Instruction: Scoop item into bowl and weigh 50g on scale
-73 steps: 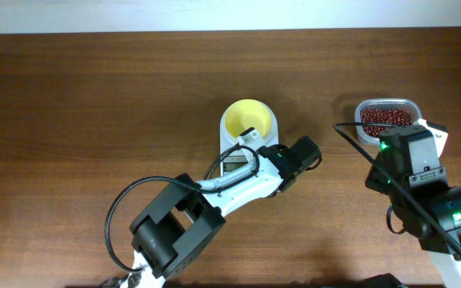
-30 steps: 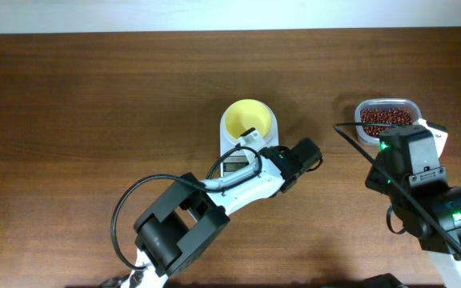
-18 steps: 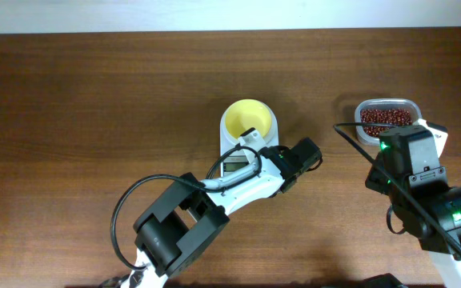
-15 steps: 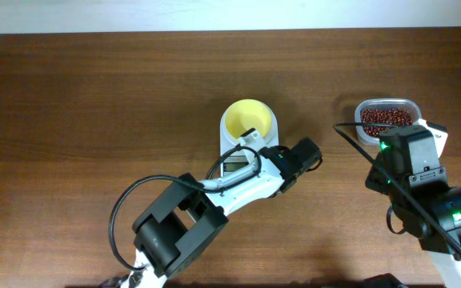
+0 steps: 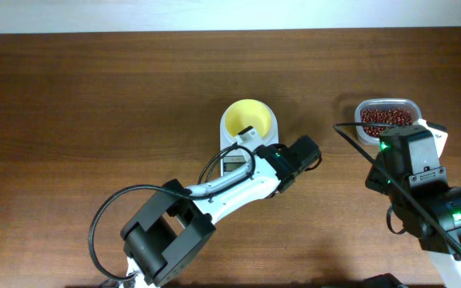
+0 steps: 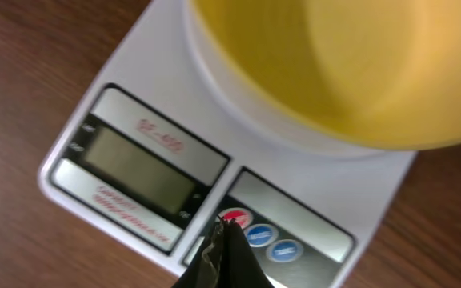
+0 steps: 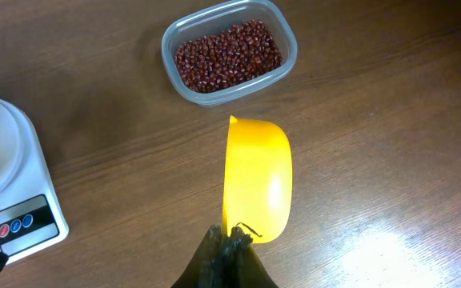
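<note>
The pale yellow bowl (image 5: 249, 120) stands empty on the white scale (image 5: 227, 142); the left wrist view shows both close up, bowl (image 6: 334, 72) and scale (image 6: 158, 96). My left gripper (image 6: 226, 230) is shut and empty, its tip at the scale's red button (image 6: 235, 217), beside two blue buttons. The grey display (image 6: 138, 170) reads nothing I can make out. The beans (image 7: 227, 50) fill a clear container (image 5: 386, 118) at the right. My right gripper (image 7: 232, 234) is shut on the handle of a bright yellow scoop (image 7: 257, 180), empty, held above the table short of the container.
The scale's front corner with its buttons (image 7: 16, 222) shows at the left edge of the right wrist view. My left arm (image 5: 214, 192) stretches diagonally from the front up to the scale. My right arm (image 5: 422, 184) covers the front right, just before the container.
The left arm's elbow and rear links have swung a little to the left and toward the front. Its gripper stays at the scale's front. The right arm has not moved.
</note>
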